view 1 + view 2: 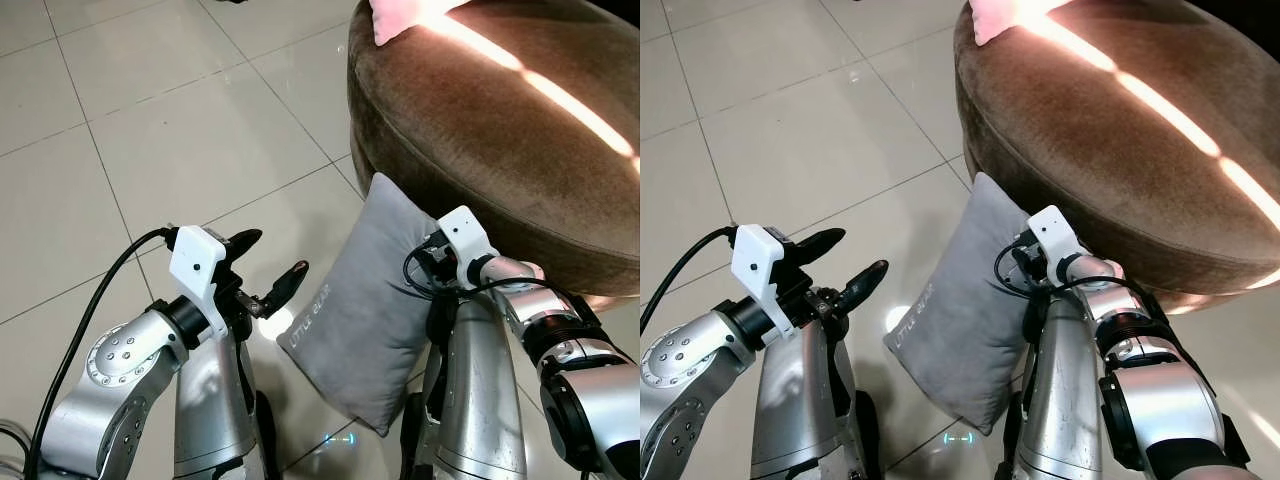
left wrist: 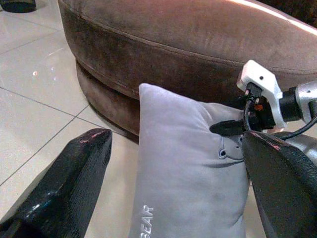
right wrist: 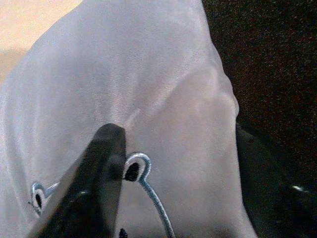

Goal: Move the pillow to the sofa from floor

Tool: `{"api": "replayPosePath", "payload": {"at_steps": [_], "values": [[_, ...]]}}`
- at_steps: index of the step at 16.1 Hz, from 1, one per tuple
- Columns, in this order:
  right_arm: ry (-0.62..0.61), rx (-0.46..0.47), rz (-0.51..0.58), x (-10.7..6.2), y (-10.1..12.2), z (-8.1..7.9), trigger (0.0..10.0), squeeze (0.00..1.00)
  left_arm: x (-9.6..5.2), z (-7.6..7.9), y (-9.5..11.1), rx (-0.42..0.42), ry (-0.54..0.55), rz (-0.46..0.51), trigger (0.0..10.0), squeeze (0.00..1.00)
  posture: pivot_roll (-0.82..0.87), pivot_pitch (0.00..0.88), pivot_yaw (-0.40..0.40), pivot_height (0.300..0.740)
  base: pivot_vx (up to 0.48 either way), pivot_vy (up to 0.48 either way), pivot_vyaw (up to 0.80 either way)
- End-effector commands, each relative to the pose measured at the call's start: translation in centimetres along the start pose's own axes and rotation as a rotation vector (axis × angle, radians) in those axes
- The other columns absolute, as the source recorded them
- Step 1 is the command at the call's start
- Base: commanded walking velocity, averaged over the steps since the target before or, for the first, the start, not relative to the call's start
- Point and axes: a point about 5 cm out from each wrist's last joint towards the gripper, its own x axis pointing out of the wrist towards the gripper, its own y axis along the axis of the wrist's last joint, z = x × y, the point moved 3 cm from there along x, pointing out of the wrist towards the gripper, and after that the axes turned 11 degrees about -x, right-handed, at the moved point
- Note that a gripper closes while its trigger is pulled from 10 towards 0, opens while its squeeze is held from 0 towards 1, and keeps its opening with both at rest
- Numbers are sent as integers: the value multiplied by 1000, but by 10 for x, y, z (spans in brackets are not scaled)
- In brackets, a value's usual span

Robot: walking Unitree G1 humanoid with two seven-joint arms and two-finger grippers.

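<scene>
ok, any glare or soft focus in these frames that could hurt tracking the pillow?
Left eye view: blown-out sun stripe across the sofa and a glare spot on the floor tile beside the pillow, itself evenly lit and sharp. Left wrist view: left tool fingers near and soft. Right wrist view: pillow fills it, right tool finger blurred, dark at one edge.

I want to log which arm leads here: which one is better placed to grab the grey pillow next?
Probably the right. The right gripper is already at the grey pillow, one finger on its face, while the left gripper hangs open, apart from it.
</scene>
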Motion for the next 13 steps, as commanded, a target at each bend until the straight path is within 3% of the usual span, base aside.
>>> {"api": "replayPosePath", "payload": {"at_steps": [1, 13], "values": [[53, -7, -55, -3, -17, -9, 0, 0, -2, 3, 0, 9, -13, -13, 10000, 0, 178, 257, 58, 369, 0, 0, 0], [95, -10, -30, -4, -16, -14, 0, 0, 0, 4, -1, 4, -16, -11, 10000, 0, 177, 251, 57, 369, 0, 0, 0]]}}
